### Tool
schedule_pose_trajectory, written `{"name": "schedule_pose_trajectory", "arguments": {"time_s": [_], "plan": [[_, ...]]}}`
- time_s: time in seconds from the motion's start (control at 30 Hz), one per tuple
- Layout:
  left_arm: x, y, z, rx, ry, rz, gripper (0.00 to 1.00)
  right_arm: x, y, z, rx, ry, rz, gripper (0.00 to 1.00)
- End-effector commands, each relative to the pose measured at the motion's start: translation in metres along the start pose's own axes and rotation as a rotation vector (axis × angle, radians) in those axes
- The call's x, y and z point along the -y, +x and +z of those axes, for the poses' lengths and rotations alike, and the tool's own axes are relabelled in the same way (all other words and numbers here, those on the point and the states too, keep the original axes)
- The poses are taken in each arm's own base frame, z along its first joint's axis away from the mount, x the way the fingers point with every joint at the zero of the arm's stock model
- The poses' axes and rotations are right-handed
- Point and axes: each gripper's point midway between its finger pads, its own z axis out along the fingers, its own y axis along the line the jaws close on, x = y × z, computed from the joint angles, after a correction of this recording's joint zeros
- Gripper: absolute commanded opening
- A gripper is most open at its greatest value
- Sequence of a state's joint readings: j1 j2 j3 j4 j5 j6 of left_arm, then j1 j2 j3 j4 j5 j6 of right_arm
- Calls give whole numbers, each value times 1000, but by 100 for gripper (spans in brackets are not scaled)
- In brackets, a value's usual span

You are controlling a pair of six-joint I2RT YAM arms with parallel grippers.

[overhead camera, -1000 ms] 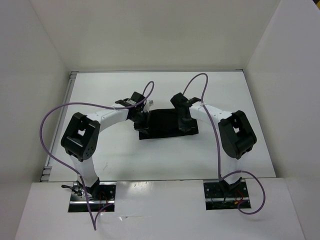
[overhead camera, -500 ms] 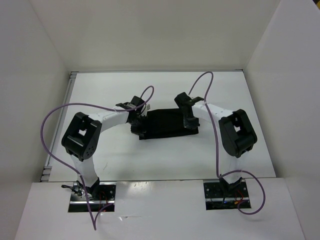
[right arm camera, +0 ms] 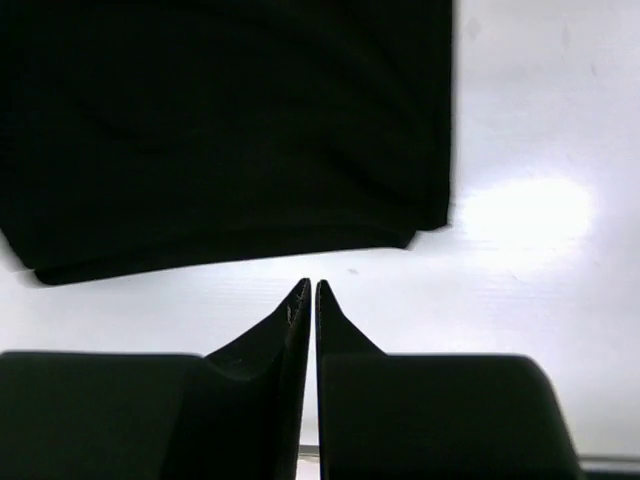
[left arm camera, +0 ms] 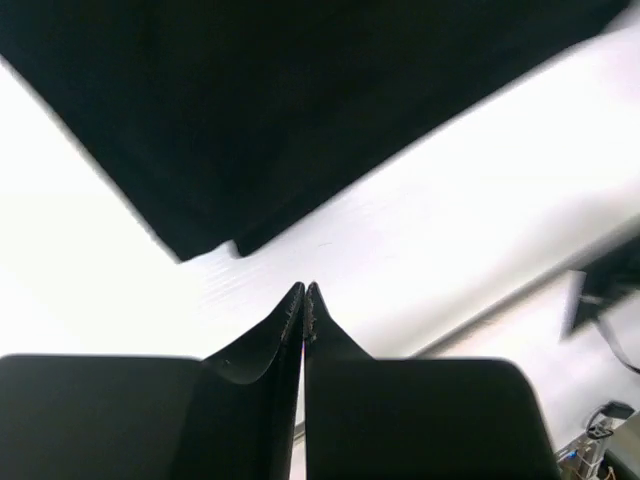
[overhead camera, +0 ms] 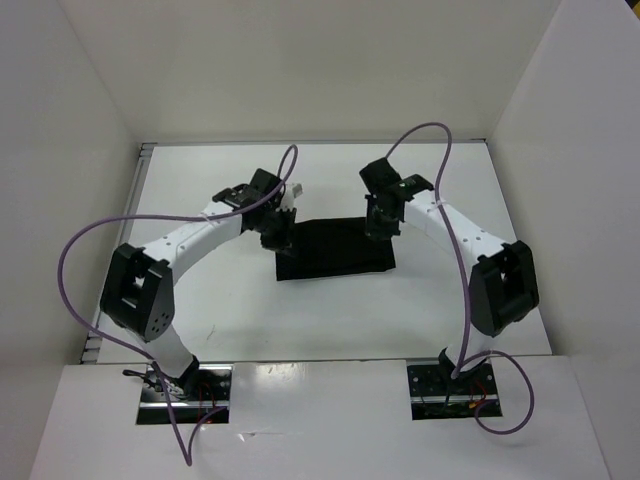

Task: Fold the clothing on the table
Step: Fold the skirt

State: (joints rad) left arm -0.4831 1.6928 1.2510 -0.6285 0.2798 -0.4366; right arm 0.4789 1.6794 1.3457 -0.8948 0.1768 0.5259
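Both arms have lifted above the left and right ends of the clothing [overhead camera: 335, 250], which lies flat, seemingly doubled, mid-table [overhead camera: 300, 320]; the left gripper [left arm camera: 305, 290] and right gripper [right arm camera: 312, 287] are closed and empty, so this fold looks finished.

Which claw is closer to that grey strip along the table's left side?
Left. The left gripper hangs at the left end of the clothing, toward the grey strip; the right gripper hangs at its far right corner, above the clothing.
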Motion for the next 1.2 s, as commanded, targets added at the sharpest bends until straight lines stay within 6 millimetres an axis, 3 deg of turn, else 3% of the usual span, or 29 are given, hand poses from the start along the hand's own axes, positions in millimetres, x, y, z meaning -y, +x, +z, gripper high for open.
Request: {"name": "schedule_pose_trajectory", "arguments": {"time_s": [0.0, 0.07, 0.17, 0.27, 0.33, 0.43, 0.5, 0.53, 0.63, 0.8, 0.87, 0.9, 1.0, 1.1, 1.17], "plan": [[40, -30, -43, 94, 120, 92, 6, -26, -22, -34, 43, -156, -13, 9], [40, -39, -40, 108, 112, 104, 6, -36, -22, -16, 11, -170, -26, 9], [32, -49, -18, 88, 78, 101, 6, -46, -26, 15, -12, -183, -20, 4], [18, -50, 12, 45, 39, 82, 6, -41, -19, 45, -45, -171, -5, 3], [16, -52, 18, 56, 43, 86, 6, -34, -11, 56, -62, -168, 7, 3], [0, -38, 36, 23, -2, 52, 4, -18, 6, 73, -99, -148, 28, 3], [-13, -24, 48, -6, -34, 40, 4, -4, 13, 77, -119, -127, 53, 3], [-20, -16, 54, -32, -53, 22, 4, 1, 26, 81, -152, -119, 51, 3], [-36, 10, 69, -98, -87, -10, 3, 9, 44, 73, -179, -114, 59, 3], [-43, 28, 75, -119, -87, -41, 3, 18, 65, 72, -213, -94, 84, 3], [-43, 31, 74, -130, -91, -45, 3, 18, 56, 66, -192, -103, 93, 1], [-40, 26, 68, -116, -85, -31, 3, 11, 38, 50, -139, -132, 96, 5], [-27, 1, 42, -41, -82, 14, 3, 19, -13, 13, 8, -174, 128, 48], [-23, -14, 21, -11, -98, 36, 3, 55, -51, -3, 72, -204, 216, 48], [-17, -28, 6, 23, -90, 49, 4, 89, -64, -1, 79, -184, 294, 59]]}}
